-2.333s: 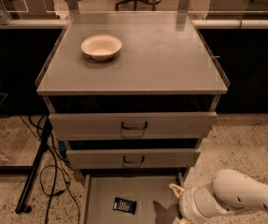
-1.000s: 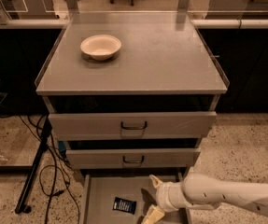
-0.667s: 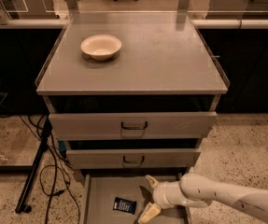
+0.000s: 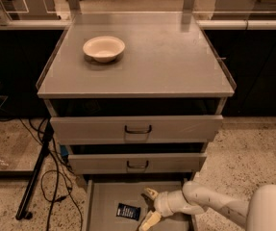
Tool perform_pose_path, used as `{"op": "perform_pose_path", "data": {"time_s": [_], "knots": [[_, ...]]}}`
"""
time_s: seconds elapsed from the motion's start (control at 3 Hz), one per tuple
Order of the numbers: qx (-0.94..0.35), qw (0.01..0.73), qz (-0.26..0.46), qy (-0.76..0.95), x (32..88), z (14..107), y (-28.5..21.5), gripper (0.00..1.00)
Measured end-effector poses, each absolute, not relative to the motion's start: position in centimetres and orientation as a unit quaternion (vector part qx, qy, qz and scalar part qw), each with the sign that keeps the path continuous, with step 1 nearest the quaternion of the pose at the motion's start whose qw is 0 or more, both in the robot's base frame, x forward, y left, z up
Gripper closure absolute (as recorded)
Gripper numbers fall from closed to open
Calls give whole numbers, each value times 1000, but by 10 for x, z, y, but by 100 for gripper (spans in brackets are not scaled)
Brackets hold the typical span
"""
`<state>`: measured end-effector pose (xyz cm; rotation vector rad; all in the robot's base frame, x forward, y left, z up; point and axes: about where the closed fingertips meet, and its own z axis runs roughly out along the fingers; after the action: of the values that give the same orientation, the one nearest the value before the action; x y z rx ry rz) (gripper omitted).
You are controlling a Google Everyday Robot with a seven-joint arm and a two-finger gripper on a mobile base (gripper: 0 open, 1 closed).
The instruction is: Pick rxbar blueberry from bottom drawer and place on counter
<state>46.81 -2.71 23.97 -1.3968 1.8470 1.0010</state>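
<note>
The gripper [image 4: 148, 207] is sitting low at the bottom centre of the frame, inside the pulled-out bottom drawer [image 4: 95, 196]. Its two fingers are spread wide, one tip pointing up the frame and the other down, and it is holding nothing. The rxbar blueberry [image 4: 128, 211] is lying flat on the drawer floor just left of the gripper, facing the gap between the fingers and apparently touching neither. Its long axis is running roughly across the frame, dipping slightly toward the right, so a short end is pointing at the gripper. The single arm is reaching in from the lower right. Pale lettering is showing on the dark blue wrapper, but none of it is legible. Higher in the frame, the worktop [image 4: 166, 66] is carrying a cream bowl [image 4: 104, 47] toward its upper left.
</note>
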Motion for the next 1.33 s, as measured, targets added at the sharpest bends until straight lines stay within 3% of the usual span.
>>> {"op": "perform_pose_path", "data": {"time_s": [1.33], "knots": [[-524,318,358,705,481,182,5,0]]}}
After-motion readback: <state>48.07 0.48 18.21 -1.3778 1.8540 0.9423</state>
